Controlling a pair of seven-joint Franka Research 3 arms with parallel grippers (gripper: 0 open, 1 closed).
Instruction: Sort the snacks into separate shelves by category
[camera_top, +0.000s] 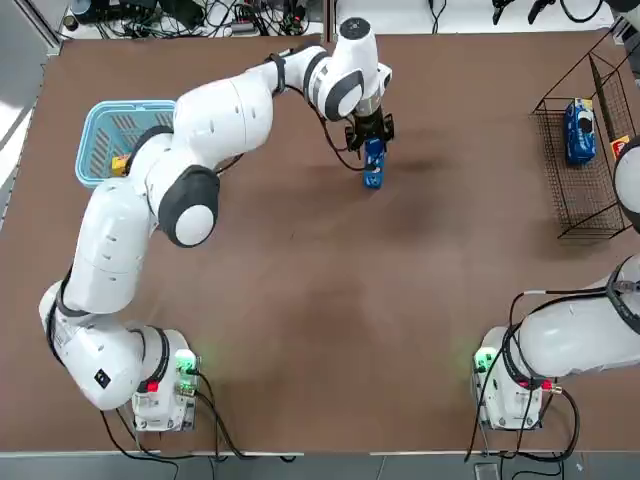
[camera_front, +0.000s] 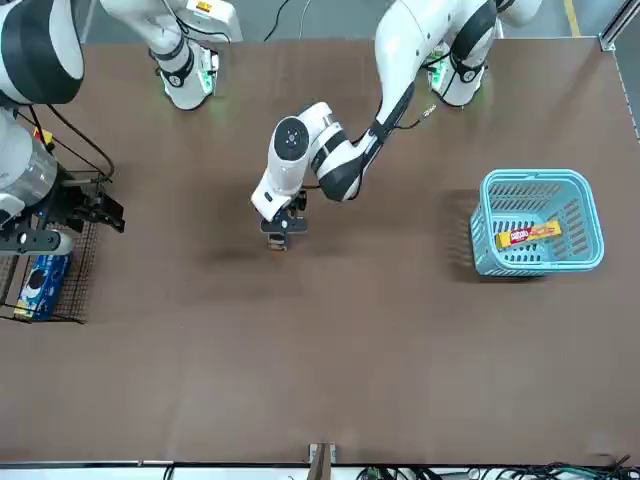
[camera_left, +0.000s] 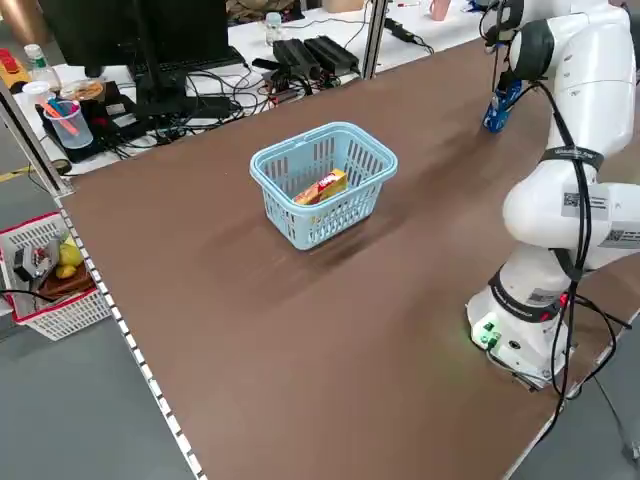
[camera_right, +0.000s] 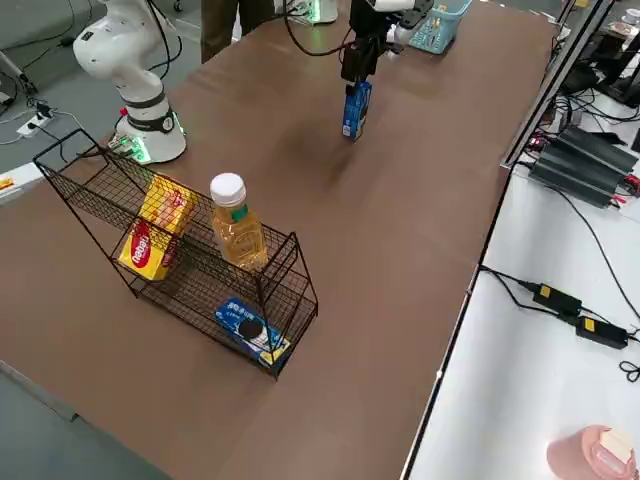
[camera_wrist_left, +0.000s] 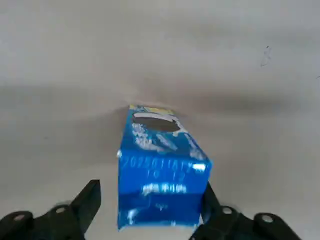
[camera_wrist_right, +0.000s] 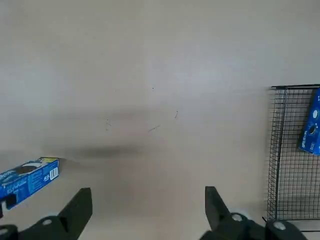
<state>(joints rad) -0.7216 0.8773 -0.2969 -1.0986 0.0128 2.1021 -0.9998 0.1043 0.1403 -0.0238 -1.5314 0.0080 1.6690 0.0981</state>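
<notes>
Over at the left sits a light blue basket (camera_top: 100, 125) with a yellow-orange box (camera_front: 529, 233) inside, then mid-table the left gripper (camera_top: 372, 150) straddles an upright blue packet (camera_top: 374, 166), fingers spread off it, while the right gripper (camera_wrist_right: 145, 210) hangs released beside the wire rack (camera_top: 580, 195).

**Six views around one worktop**

The top view looks straight down on the worktop (camera_top: 330, 330), arm bases at 6 o'clock. The front view faces them from across. Two raised side views look diagonally over it, one past the basket (camera_left: 322, 185), one past the wire rack (camera_right: 190, 255). Both wrist views sit close above the surface; both show the blue packet (camera_wrist_left: 160, 170).
</notes>
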